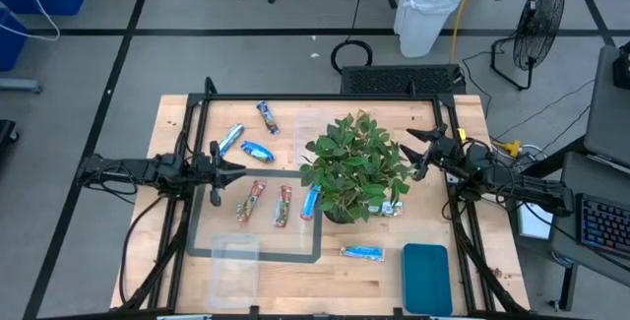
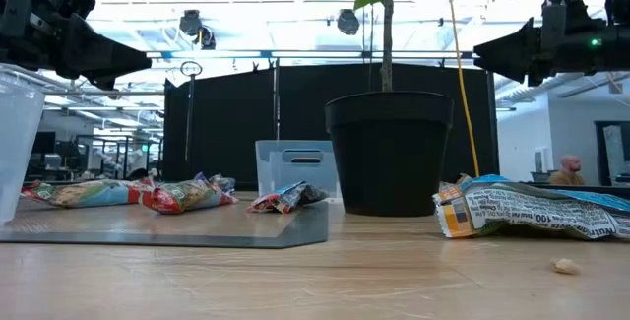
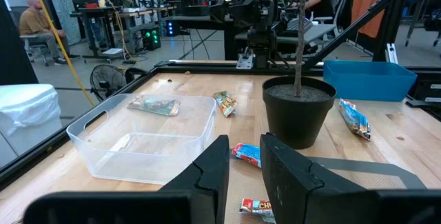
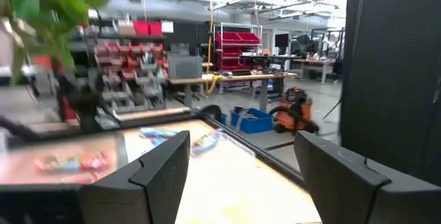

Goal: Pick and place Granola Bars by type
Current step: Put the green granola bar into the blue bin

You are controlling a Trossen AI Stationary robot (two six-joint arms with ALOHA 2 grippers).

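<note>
Granola bars lie scattered around a potted plant [image 1: 356, 167]. Blue ones [image 1: 258, 150] [image 1: 361, 252] lie at the far left and near the front edge. Two red-and-tan ones [image 1: 252, 202] [image 1: 283, 205] lie on a grey mat [image 1: 207, 224], with a blue one [image 1: 311, 202] beside them. One bar [image 3: 155, 105] rests behind a clear tub [image 3: 145, 138]. My left gripper [image 1: 221, 167] hovers level at the table's left, open by a narrow gap, holding nothing. At the right, my right gripper [image 1: 418, 153] hovers level and partly open, holding nothing.
A second clear tub [image 1: 236, 261] stands near the front edge and a teal tray [image 1: 426, 278] at the front right. The plant's black pot [image 2: 389, 153] and leaves take up the middle of the table. A black frame [image 1: 325, 96] rims the table.
</note>
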